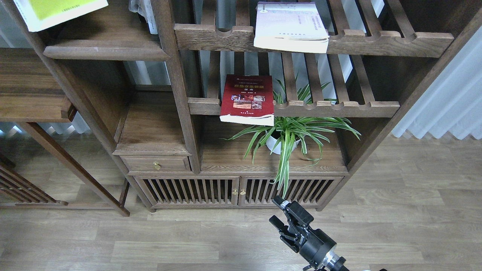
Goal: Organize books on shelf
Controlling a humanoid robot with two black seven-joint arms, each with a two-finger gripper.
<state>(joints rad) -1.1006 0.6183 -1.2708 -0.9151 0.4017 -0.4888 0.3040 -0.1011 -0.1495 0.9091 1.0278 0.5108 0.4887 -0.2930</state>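
Observation:
The lime-yellow and white book [56, 11] shows only as a lower corner at the top left, above the solid plank shelf [105, 49]; I cannot tell what holds it, and my left gripper is out of view. The dark red book [247, 98] lies flat on the lower slatted rack, overhanging its front rail. The white-lavender book [290, 26] lies on the upper slatted rack. My right gripper [283, 214] hangs low over the floor in front of the cabinet, open and empty, far from all the books.
A potted spider plant [287, 136] stands below the red book, its leaves drooping over the cabinet doors [237, 190]. A small drawer [156, 164] sits lower left. A side table [30, 98] stands at the left, a curtain [448, 109] at the right.

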